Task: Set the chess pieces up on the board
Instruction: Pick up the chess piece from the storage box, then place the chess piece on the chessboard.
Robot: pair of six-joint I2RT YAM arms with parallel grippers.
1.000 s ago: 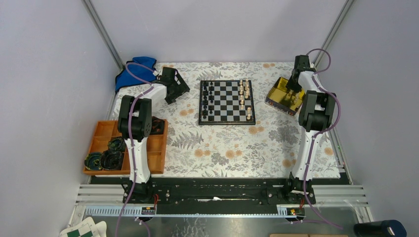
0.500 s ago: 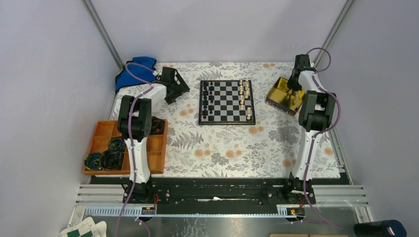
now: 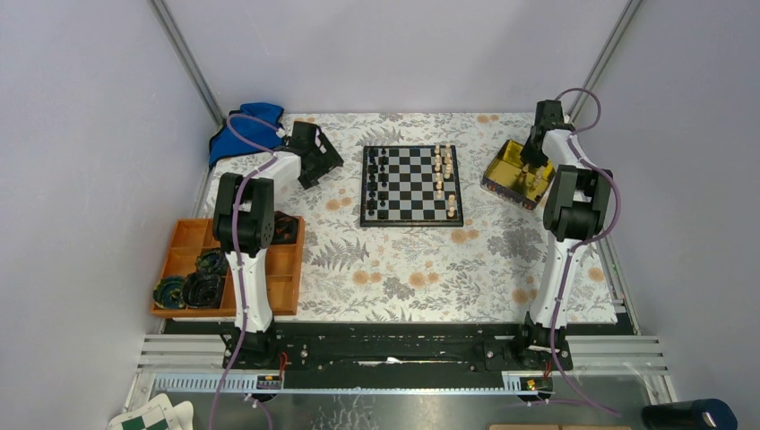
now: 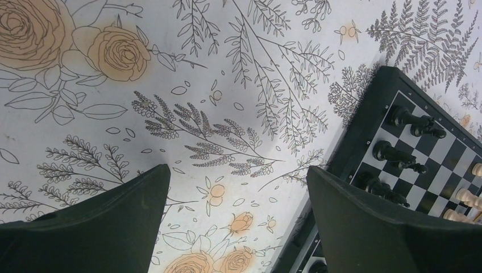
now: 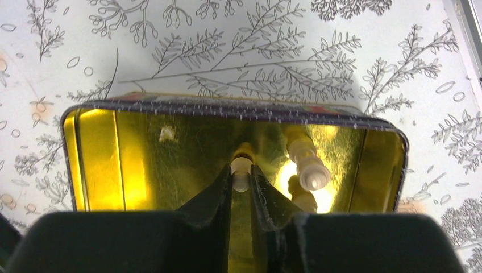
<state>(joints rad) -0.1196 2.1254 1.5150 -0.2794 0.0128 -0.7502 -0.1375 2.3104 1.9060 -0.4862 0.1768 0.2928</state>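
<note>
Roughly half done, I'd say: black pieces and some pale pieces stand on the board. Right pincer grips a loose piece inside the gold tin; left pincer gapes empty over the surface.

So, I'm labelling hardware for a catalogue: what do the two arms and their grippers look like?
The left arm and right arm have white links, bulky black joints and a purple cable each. The left gripper and right gripper: two tapered black fingers.
</note>
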